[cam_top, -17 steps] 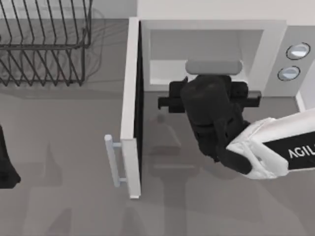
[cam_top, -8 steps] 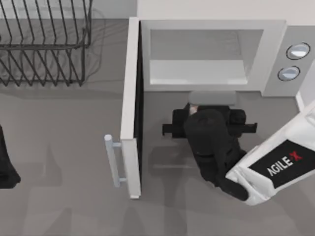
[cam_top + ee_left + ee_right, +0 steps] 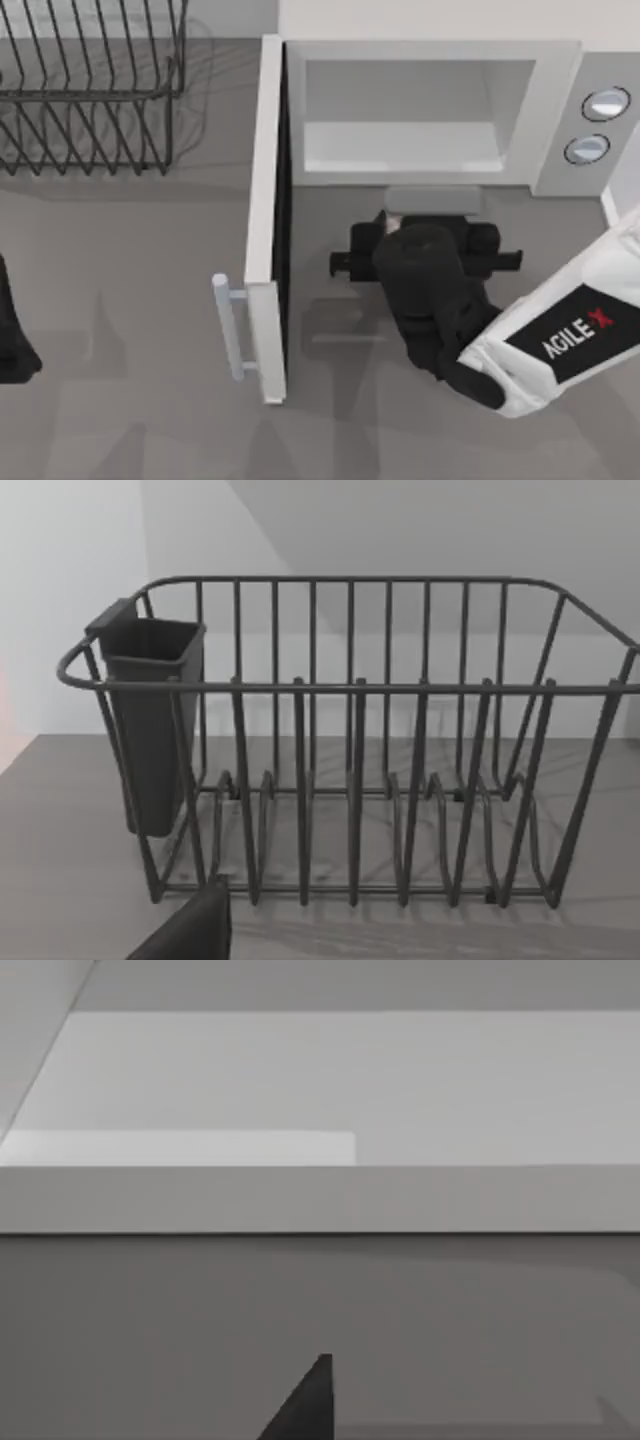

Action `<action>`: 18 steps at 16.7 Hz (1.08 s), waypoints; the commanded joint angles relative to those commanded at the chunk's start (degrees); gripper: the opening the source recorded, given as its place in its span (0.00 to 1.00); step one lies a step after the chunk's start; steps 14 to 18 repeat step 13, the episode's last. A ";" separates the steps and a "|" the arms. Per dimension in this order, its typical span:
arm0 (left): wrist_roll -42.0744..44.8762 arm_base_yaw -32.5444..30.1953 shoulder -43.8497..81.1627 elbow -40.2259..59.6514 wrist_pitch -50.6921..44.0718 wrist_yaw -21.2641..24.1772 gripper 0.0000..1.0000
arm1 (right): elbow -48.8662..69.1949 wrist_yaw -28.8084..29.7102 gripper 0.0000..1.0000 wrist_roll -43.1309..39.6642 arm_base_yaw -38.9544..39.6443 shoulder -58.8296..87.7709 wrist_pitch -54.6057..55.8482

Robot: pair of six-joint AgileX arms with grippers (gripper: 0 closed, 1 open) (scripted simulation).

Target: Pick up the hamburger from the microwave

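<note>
Just outside the microwave, right gripper; finger state and hamburger cannot be told.

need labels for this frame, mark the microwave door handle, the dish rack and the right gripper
microwave door handle [image 3: 226, 325], top view, middle of the pale bar on the open door
dish rack [image 3: 350, 687], left wrist view, front top rail of the black wire frame
right gripper [image 3: 432, 200], top view, grey tip before the microwave opening

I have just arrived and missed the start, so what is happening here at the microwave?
The right gripper hovers just outside the microwave, in front of its cavity, and the door stands wide open. Whether it holds the hamburger, I cannot tell. The left arm is parked at the table's left edge, near the dish rack.
</note>
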 joint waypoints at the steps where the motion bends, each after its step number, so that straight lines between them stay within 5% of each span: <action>1: 0.00 0.00 0.00 0.00 0.00 0.00 1.00 | 0.00 0.00 0.53 0.00 0.00 0.00 0.00; 7: 0.00 0.00 0.00 0.00 0.00 0.00 1.00 | 0.00 0.00 0.98 0.00 0.00 0.00 0.00; 18: 0.00 0.00 0.00 0.00 0.00 0.00 1.00 | 0.00 0.00 1.00 0.00 0.00 0.00 0.00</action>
